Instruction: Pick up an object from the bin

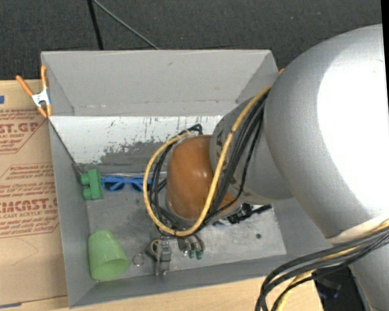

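Note:
My gripper [163, 253] hangs low near the bin's front wall, just below the arm's orange cover. To its left, in the front left corner, a pale green plastic cup [107, 255] lies on its side, apart from the gripper. A small grey ring-like bit [137, 260] rests on the floor between the cup and the gripper. Nothing shows held in the gripper.
A green toy block [91, 183] leans at the left wall, with blue toy glasses [126, 183] beside it, partly behind the arm's cables. A small black thing [244, 213] lies to the right of the cover. The arm hides the bin's right half.

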